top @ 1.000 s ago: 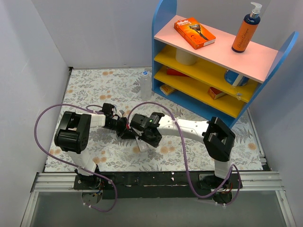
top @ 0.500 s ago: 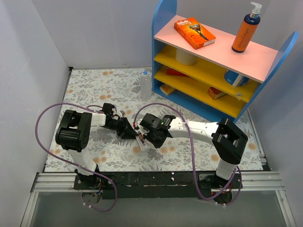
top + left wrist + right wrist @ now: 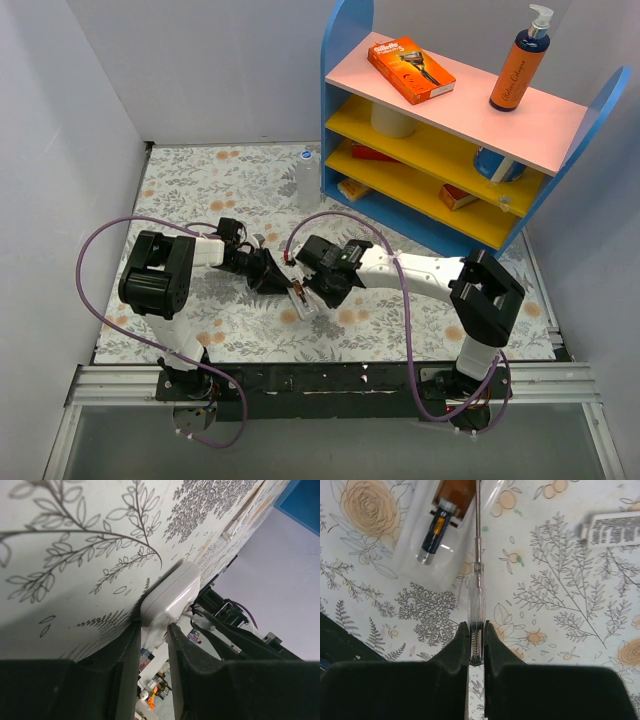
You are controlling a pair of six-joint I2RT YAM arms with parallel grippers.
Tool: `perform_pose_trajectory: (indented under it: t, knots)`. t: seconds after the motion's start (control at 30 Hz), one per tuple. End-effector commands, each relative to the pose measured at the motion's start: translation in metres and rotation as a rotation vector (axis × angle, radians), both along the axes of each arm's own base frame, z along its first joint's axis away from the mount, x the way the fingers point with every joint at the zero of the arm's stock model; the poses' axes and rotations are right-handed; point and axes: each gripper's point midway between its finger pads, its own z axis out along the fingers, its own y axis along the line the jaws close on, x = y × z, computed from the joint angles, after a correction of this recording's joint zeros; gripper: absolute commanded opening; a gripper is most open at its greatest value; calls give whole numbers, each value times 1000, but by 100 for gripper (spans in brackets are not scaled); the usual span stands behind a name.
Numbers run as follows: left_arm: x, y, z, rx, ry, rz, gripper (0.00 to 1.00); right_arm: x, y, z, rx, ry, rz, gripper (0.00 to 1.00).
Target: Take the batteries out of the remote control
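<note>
Top external view showed both arms reaching inward over the flower-patterned table (image 3: pixel 200 190), meeting near its middle, well in front of the blue shelf unit (image 3: pixel 440 150). The left pincer (image 3: pixel 283 282) and the right pincer (image 3: pixel 312 292) sat close together over the small white remote control (image 3: pixel 305 305), which lay on the table between them.

Left wrist view showed the left pincer (image 3: pixel 154 627) closed on one rounded end of the remote control (image 3: pixel 172 592), its dark fingers (image 3: pixel 125 655) pressed against either side of the white body, which lay along the cloth.

Right wrist view showed the right pincer (image 3: pixel 476 630) clamped shut on a thin clear tool (image 3: pixel 478 580). Its slim metal shaft ran straight up and out of the top of the frame, passing just beside the remote control (image 3: pixel 415 555). Where its tip ended could not be seen. The orange-brown recess (image 3: pixel 454 492) faced up. One battery (image 3: pixel 434 532), dark with an orange band and a silver end, lay tilted within the remote's outline just below that recess. A white labelled piece (image 3: pixel 615 530) lay flat on the table, well apart to the right.
</note>
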Motion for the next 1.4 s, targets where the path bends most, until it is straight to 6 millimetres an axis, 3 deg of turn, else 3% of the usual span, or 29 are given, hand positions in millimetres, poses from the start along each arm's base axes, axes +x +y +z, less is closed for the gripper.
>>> perform_pose_trajectory:
  t: [0.0,0.13,0.2,0.3,0.4,0.63,0.73,1.37]
  knots:
    - [11,-2,-6,42,-62,-5,0,27,-3,35,21,-78,-130,1]
    - [13,-2,-3,51,-70,4,0,37,-9,52,5,-112,-218,1]
    - [14,-3,-2,54,-73,4,0,33,-11,59,4,-92,-251,1]
    - [15,-4,-1,56,-77,3,0,16,9,72,125,-21,-259,1]
    - [12,-4,-3,59,-70,0,0,-5,11,72,177,45,-279,1]
    - [10,-3,-6,63,-70,-6,0,-48,16,54,211,175,-253,1]
    - [12,-3,-4,62,-77,-5,0,-56,19,45,203,199,-258,1]
    - [8,0,-5,76,-80,-14,0,-61,0,16,93,199,-295,1]
